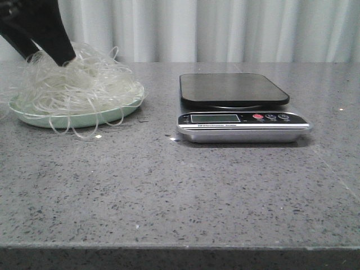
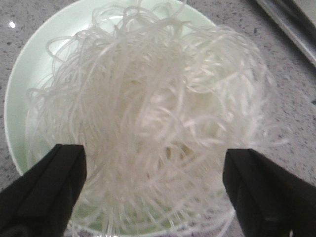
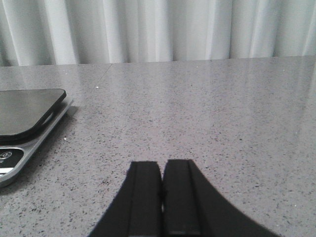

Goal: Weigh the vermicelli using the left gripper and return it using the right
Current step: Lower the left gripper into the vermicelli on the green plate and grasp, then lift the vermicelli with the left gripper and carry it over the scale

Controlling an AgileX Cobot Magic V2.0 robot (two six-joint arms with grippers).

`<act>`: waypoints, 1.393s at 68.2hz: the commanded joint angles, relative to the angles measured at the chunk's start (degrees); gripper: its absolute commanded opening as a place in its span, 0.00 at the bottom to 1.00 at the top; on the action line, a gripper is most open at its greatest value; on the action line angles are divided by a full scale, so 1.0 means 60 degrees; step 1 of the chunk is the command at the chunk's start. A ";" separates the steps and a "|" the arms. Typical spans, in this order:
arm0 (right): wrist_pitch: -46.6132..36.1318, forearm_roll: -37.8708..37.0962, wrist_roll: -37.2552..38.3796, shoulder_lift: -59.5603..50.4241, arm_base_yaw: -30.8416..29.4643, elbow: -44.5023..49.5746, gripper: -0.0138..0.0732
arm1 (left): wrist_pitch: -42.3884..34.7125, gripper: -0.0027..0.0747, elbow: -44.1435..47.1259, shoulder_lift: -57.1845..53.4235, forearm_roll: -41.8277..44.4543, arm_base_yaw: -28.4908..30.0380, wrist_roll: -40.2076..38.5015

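The vermicelli (image 1: 79, 84) is a fluffy whitish tangle heaped on a pale green plate (image 1: 112, 117) at the left of the table. My left gripper (image 1: 48, 53) comes down from above into the top of the heap. In the left wrist view the vermicelli (image 2: 153, 118) fills the plate (image 2: 29, 94), and my left gripper (image 2: 154, 163) stands wide open with its black fingers (image 2: 54, 182) on either side of the tangle. The scale (image 1: 239, 107) stands to the right of the plate with its black platform bare. My right gripper (image 3: 161, 170) is shut and holds nothing, low over the table beside the scale (image 3: 24, 123).
White curtains hang behind the table. A few loose strands droop over the plate's front rim onto the grey speckled tabletop (image 1: 169, 191). Small white crumbs (image 1: 99, 136) lie near the plate.
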 commanded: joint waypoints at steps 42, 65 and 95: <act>-0.0711 -0.0023 0.0001 -0.0160 0.0016 -0.0076 0.33 | -0.0939 0.61 -0.0349 0.0643 -0.0473 -0.0075 0.0014; -0.0711 -0.0023 0.0001 -0.0160 0.0016 -0.0076 0.33 | -0.0981 0.22 -0.0365 0.0643 -0.0473 -0.0075 0.0014; -0.0761 -0.0015 0.0001 -0.0160 0.0016 -0.0076 0.33 | 0.0930 0.22 -0.2946 0.0541 -0.0880 -0.0075 0.0014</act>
